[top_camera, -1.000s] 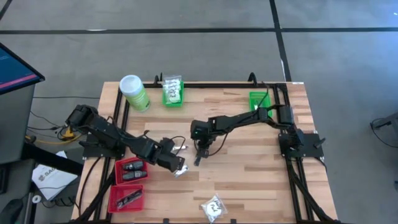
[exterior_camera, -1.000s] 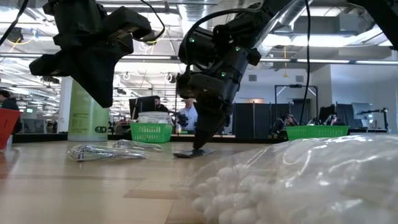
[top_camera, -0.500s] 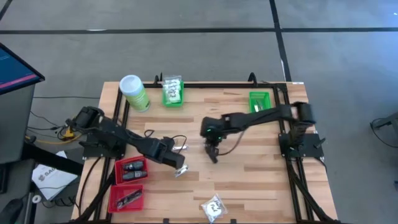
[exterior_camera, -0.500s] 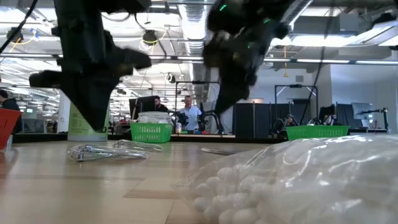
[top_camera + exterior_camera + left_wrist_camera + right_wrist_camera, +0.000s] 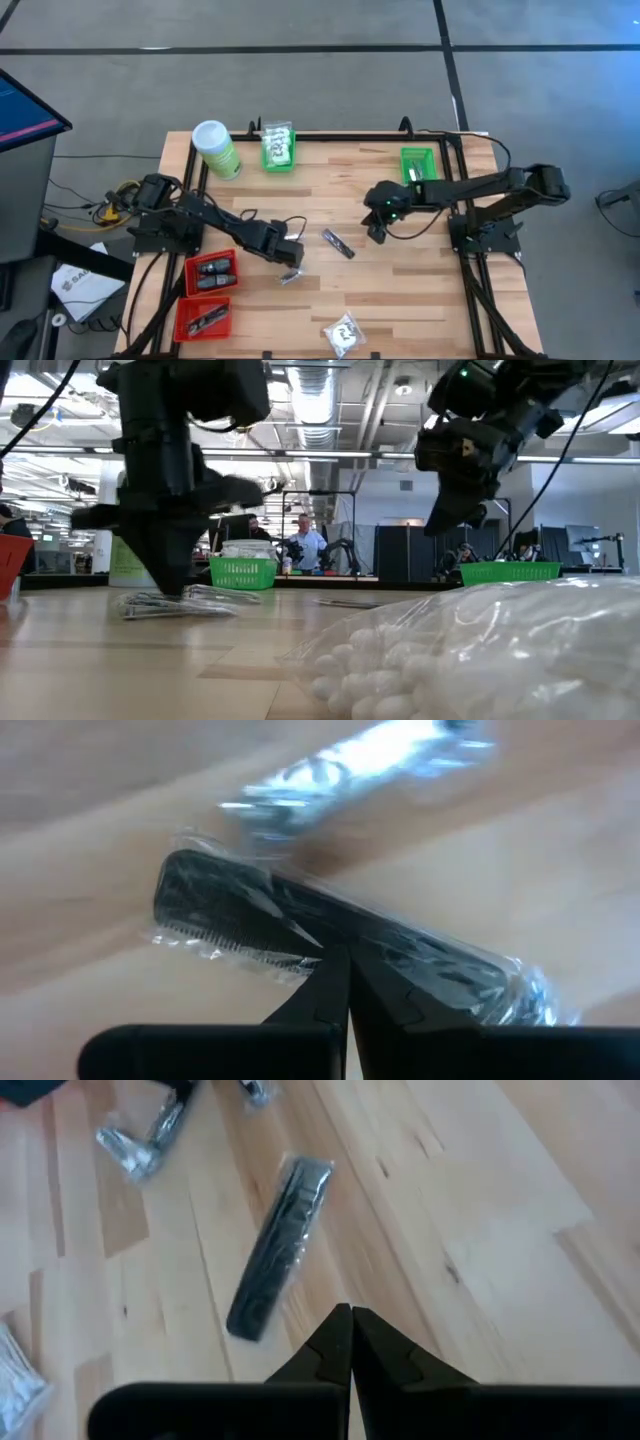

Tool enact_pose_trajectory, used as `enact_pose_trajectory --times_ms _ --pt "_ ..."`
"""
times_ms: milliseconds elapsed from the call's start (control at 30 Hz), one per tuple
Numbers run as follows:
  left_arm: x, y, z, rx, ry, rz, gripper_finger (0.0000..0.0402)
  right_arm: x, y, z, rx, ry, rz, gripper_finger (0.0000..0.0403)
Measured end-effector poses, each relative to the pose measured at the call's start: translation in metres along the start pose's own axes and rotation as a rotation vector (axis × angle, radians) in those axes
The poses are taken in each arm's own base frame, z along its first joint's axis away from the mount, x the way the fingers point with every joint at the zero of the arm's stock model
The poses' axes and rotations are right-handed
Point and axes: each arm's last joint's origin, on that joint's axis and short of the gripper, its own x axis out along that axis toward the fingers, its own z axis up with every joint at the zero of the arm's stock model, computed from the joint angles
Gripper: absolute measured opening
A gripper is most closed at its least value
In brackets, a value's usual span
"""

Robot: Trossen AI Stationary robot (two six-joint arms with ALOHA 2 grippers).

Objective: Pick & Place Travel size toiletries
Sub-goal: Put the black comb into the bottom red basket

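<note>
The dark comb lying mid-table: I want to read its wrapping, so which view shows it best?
Right wrist view: the dark comb lies whole and unobstructed. The high view shows it small; the low view only an edge-on sliver.

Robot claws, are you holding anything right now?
No. The left gripper is shut just above a wrapped comb; the right gripper is shut, empty, near a dark stick.

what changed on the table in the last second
The right gripper pulled back toward its own side, away from the wrapped dark comb, which now lies free on the wood; its jaws are shut and empty. The left gripper, shut, lowered slightly over the silvery sachets. The baskets, the green canister and the cotton-ball bag stayed put.
</note>
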Motion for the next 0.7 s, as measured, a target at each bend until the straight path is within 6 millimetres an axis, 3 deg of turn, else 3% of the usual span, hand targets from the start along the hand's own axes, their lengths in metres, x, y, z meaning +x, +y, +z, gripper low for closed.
enact_pose_trajectory --times_ms 433,700 --pt "-0.024 -0.033 0.006 -0.031 -0.128 -0.192 0.0 -0.014 0.003 0.007 -0.025 -0.093 0.038 0.0" --pt "-0.031 -0.034 0.002 0.007 -0.162 -0.2 0.0 -0.008 0.003 0.007 -0.025 -0.078 0.041 0.0"
